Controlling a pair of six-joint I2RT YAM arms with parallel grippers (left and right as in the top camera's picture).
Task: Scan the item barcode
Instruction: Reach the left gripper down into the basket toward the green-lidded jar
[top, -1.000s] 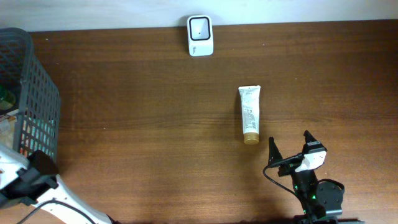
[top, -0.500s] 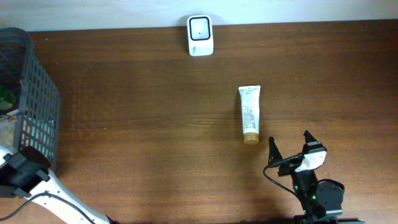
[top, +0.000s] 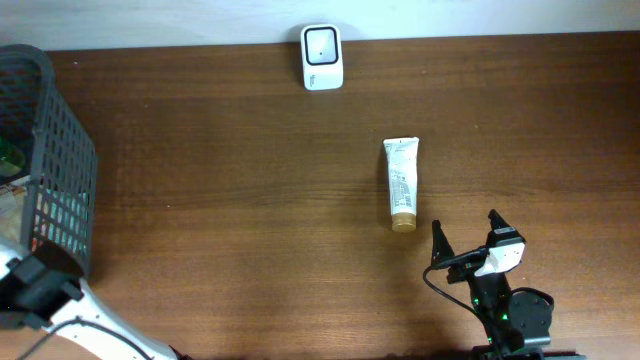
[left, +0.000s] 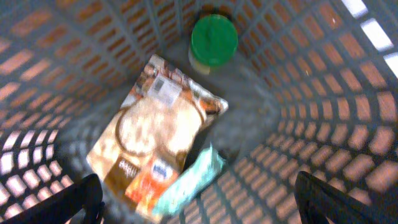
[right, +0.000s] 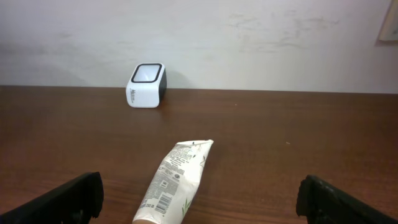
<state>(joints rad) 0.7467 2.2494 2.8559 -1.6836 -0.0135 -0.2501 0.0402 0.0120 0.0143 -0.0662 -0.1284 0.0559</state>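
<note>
Left arm (top: 40, 285) slid lower; its claw (left: 199, 202) gapes over gridded basket (top: 62, 170).

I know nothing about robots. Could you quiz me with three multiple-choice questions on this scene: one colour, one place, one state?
1. The jar lid in the basket is: A. red; B. green; C. white.
2. The tube lies: A. in the basket; B. on the table, between the scanner and the right end effector; C. on top of the scanner.
3. The right end effector is: A. open and empty; B. shut on the tube; C. shut on the scanner.
Answers: 1 B, the left wrist view shows a green lid. 2 B, the overhead view shows it flat on bare wood. 3 A, its fingers stand wide apart, short of the tube.
</note>
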